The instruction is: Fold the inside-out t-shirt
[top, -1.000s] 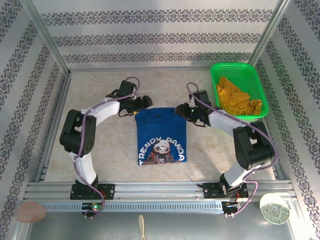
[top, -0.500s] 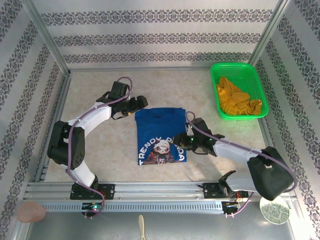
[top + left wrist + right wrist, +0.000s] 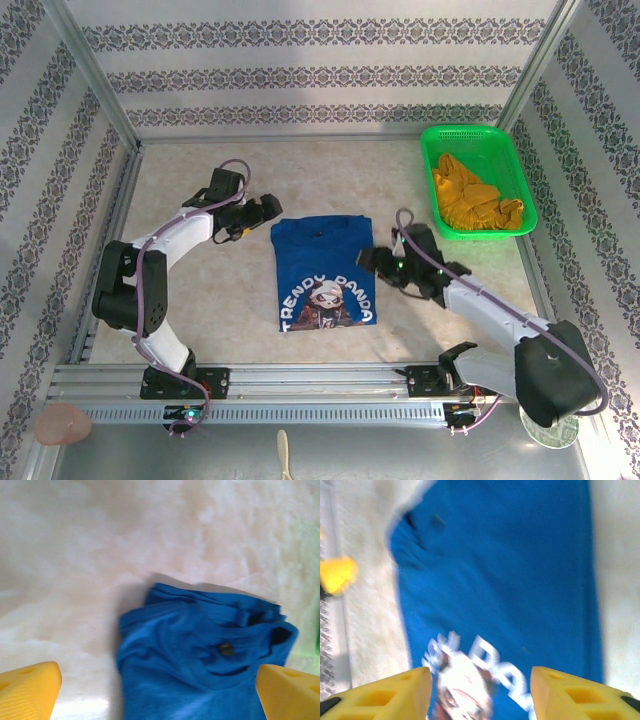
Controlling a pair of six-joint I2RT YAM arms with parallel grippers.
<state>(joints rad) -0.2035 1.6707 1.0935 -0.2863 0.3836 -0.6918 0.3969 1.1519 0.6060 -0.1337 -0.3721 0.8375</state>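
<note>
Top view is coming in bright and even, light falling from above. Arms are throwing only short, soft shadows on the table; edges are reading sharp. Left wrist view is overexposing: table is washing out near white, t-shirt is laying a soft shadow along its far and left edges, yellow fingers of the left gripper are blurring at the bottom corners. Right wrist view is smearing all over: print is fuzzing out, right gripper fingers are sitting out of focus, table is blowing out top left.
</note>
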